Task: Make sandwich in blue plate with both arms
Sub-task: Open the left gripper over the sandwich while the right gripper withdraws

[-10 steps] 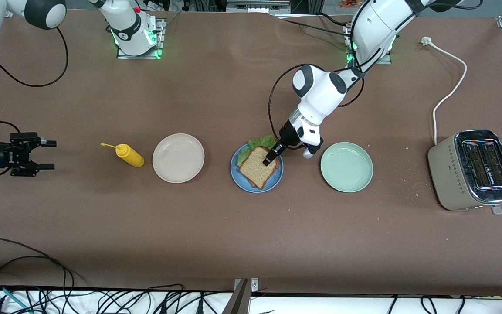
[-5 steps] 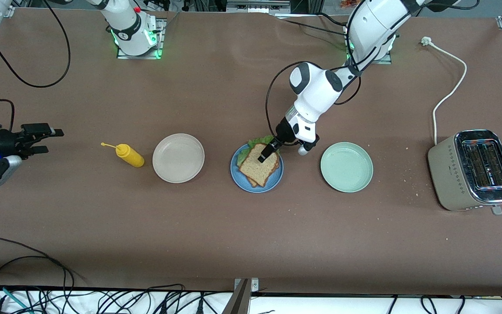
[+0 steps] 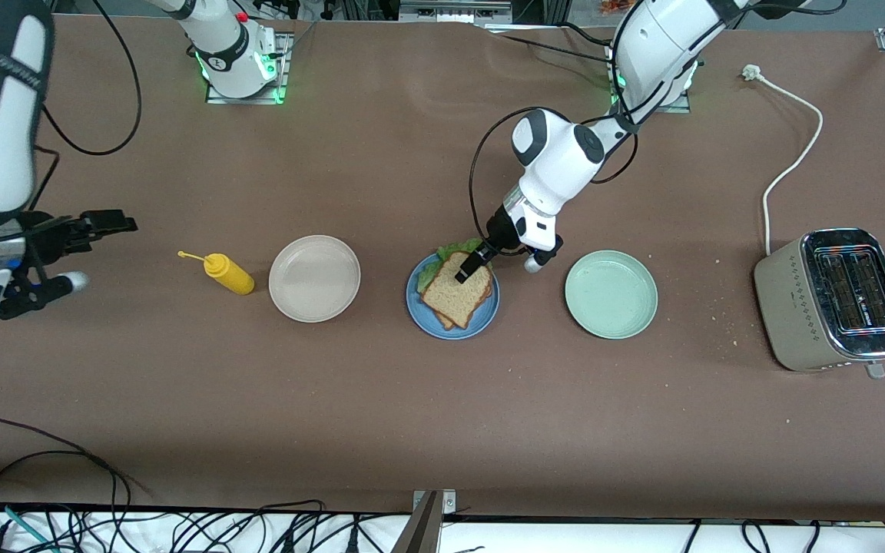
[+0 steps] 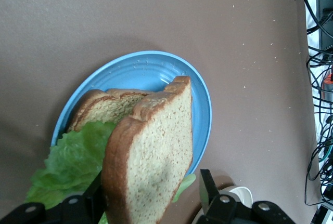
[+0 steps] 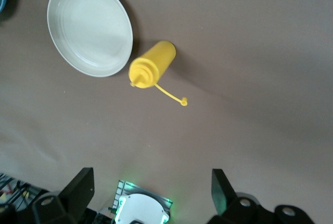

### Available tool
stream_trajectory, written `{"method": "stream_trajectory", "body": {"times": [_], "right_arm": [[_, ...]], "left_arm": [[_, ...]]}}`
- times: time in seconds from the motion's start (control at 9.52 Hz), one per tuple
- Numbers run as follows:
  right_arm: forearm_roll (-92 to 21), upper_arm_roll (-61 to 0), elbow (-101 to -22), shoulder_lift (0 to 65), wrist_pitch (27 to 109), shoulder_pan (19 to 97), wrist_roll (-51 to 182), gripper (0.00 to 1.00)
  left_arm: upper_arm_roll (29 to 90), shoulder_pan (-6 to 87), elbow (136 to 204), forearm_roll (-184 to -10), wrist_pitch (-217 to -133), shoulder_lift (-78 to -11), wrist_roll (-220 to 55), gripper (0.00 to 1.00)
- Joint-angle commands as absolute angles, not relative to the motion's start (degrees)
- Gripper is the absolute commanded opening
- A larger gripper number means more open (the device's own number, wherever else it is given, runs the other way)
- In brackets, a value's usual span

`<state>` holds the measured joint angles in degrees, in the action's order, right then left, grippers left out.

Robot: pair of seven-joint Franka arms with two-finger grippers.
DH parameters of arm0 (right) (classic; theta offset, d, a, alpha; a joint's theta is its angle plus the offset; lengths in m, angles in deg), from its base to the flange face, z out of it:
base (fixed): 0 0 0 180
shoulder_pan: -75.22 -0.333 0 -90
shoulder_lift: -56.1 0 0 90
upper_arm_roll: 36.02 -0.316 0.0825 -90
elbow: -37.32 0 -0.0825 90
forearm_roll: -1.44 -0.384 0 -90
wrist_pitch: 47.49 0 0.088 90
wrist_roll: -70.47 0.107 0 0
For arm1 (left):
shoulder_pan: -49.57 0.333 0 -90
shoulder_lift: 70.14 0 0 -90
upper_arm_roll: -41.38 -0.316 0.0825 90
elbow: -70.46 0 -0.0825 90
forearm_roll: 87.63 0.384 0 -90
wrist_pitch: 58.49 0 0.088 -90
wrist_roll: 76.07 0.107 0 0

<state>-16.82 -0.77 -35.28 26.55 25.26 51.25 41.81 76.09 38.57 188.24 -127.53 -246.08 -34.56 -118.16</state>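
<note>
The left gripper (image 3: 471, 268) is hanging just over the edge of the top bread slice (image 3: 459, 289) that lies farther from the front camera than the slice's middle, its fingers (image 4: 209, 192) standing apart. In the left wrist view the slice's crust is sitting in the gap between them, one finger looking pressed to the crust and the other standing clear, so the bread is judged to be released rather than pinched. The slice is leaning, its edge under the fingers raised, the rest sloping down across the lettuce (image 3: 454, 253) and the bottom slice (image 4: 104, 109).

The whole sandwich is lying on the blue plate (image 3: 417, 306), with the lettuce ruffling out over the rim on the side away from the front camera. So the coming move is turning on one thing: the bread is lying directly below the fingers, its face sloping away from them toward the plate's middle, and a straight lift looks safest.

The right gripper (image 3: 93, 230) is moving, fingers spread wide and empty, well apart from the blue plate, out past the beige plate (image 3: 314, 278) and the mustard bottle (image 3: 229, 274) toward the right arm's end of the table. The left arm is far nearer
</note>
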Motion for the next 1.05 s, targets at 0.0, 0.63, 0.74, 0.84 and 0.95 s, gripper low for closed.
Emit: {"method": "stream_trajectory", "body": {"times": [0.0, 0.63, 0.74, 0.84, 0.95], "right_arm": [[-3.6, -15.6, -48.4, 39.9, 36.6, 54.5, 55.1, 1.0], [-1.0, -35.0, -58.7, 56.5, 39.9, 75.3, 65.9, 1.0], [-1.1, -35.2, -58.8, 55.1, 41.4, 75.3, 68.5, 1.0], [-1.0, -35.8, -59.1, 54.9, 44.1, 75.3, 69.3, 1.0], [-0.8, -36.3, -59.4, 55.2, 46.3, 75.5, 69.8, 1.0]], "left_arm": [[74.8, 38.8, 189.9, -129.6, -240.8, -39.2, -116.6, 0.76], [75.0, 40.3, 195.5, -129.6, -237.3, -45.5, -116.7, 0.76], [74.9, 40.1, 196.7, -129.6, -237.3, -45.8, -116.7, 0.75], [74.9, 40.0, 197.5, -129.6, -237.3, -46.5, -116.7, 0.75], [74.9, 40.1, 198.2, -129.6, -236.9, -47.5, -116.7, 0.75]]}}
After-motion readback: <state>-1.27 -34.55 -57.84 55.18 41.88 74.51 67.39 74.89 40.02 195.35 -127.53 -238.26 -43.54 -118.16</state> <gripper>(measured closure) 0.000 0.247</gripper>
